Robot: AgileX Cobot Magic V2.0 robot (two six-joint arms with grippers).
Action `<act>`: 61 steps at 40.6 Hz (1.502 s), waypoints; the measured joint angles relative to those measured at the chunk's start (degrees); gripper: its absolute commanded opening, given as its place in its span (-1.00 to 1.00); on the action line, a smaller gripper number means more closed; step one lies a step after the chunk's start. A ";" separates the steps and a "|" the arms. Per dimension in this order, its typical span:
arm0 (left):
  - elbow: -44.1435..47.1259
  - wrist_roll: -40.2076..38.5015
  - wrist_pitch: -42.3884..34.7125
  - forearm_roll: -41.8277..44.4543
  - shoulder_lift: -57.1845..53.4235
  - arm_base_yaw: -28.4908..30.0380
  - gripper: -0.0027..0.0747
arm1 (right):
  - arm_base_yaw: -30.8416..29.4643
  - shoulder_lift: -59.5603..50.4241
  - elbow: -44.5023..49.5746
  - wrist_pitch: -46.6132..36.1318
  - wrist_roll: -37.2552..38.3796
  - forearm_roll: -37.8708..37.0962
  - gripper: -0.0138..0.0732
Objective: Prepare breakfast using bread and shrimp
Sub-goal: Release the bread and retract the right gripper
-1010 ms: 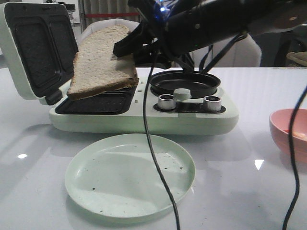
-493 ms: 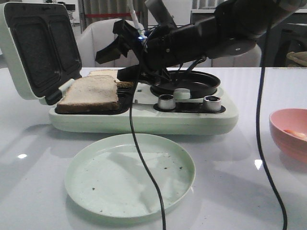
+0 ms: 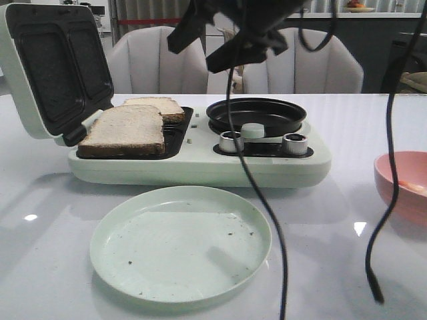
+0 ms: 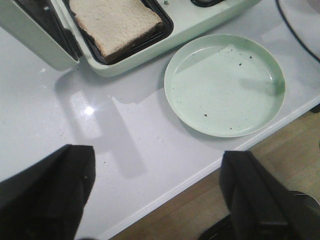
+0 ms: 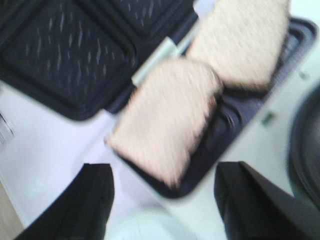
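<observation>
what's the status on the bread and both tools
Right tool open, empty, above the sandwich maker. Left tool open, empty, over the table edge. Both bread slices in the maker's tray. Shrimp partly visible in the pink bowl. Nothing in the way.

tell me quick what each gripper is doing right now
Left gripper: open, holding nothing.
Right gripper: open, empty, above the bread.
</observation>
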 measured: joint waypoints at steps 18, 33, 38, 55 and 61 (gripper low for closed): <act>0.00 0.00 0.00 0.00 0.00 0.00 0.52 | -0.09 -27.38 14.67 15.10 39.24 -48.36 0.55; 0.00 0.00 0.00 0.43 0.00 0.00 0.46 | -0.09 -45.29 34.43 11.16 39.25 -49.08 0.55; 0.00 0.00 0.16 0.56 0.00 0.00 0.13 | -0.09 -48.06 36.89 10.52 39.25 -49.61 0.55; -6.77 -1.95 8.15 11.61 10.07 0.87 -0.66 | -0.09 -48.79 37.08 11.25 39.25 -46.91 0.55; -10.59 -2.50 8.94 15.11 17.33 8.16 -0.66 | -0.09 -48.89 37.08 11.28 39.25 -46.93 0.55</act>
